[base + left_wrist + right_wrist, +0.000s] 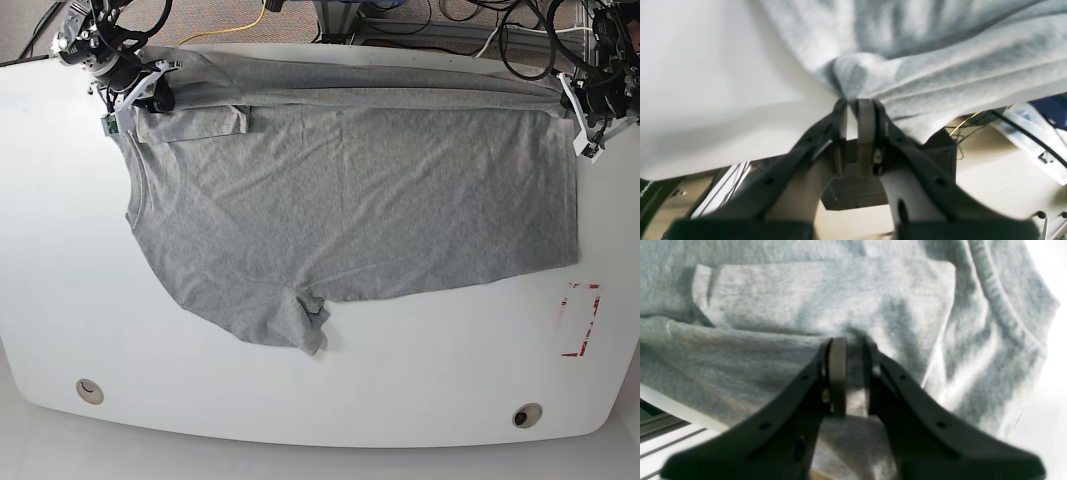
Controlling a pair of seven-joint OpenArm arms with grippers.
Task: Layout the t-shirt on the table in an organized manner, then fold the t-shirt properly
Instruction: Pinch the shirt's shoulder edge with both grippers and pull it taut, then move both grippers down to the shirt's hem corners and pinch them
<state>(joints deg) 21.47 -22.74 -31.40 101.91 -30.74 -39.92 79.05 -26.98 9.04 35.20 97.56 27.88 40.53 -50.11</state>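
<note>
Grey t-shirt (350,190) hem hidden — pinched inside left gripper (853,101).

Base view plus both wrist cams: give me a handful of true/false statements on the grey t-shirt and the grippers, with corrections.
1. The light heather-grey cotton t-shirt lies spread on the glossy white table. True.
2. The left gripper is open and clear of the cloth. False: it is shut on the t-shirt's edge.
3. The right gripper pinches grey fabric. True.
4. The red tape rectangle is covered by the shirt. False: it lies bare, beside the shirt.
5. One sleeve points toward the table's near edge. True.
</note>
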